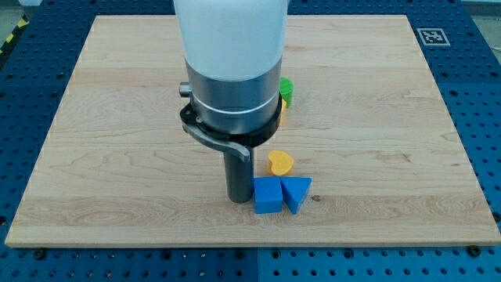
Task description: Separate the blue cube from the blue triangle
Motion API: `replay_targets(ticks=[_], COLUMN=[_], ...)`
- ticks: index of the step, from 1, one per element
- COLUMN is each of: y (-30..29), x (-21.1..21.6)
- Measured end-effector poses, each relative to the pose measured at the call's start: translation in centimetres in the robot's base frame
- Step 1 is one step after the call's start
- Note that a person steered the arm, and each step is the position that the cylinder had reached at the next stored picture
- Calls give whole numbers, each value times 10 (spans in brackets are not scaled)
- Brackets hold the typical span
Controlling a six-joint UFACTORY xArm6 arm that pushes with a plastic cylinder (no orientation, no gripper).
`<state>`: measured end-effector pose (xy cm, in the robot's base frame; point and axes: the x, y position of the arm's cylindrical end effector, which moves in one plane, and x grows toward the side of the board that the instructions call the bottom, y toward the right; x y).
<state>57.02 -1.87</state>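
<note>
The blue cube [268,196] lies near the view's bottom centre of the wooden board [117,117]. The blue triangle [297,191] touches its right side. My tip [239,199] is down on the board just left of the blue cube, touching it or nearly so. The arm's white and grey body [232,63] rises above the tip and hides the board behind it.
A yellow heart-shaped block [280,163] lies just above the blue pair. A green block [286,90] and a bit of another yellow block [282,107] peek out from behind the arm's right side. A marker tag [431,36] sits at the board's top right corner.
</note>
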Motion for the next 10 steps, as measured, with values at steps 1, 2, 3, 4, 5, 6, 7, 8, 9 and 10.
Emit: replay_targets(ticks=[1,2,3,4,5,6,7,8,9,10], y=[0,19,37,52,80,105,106,128,139,138], x=[16,21,9,-11,-13,-14,21,31,12,-21])
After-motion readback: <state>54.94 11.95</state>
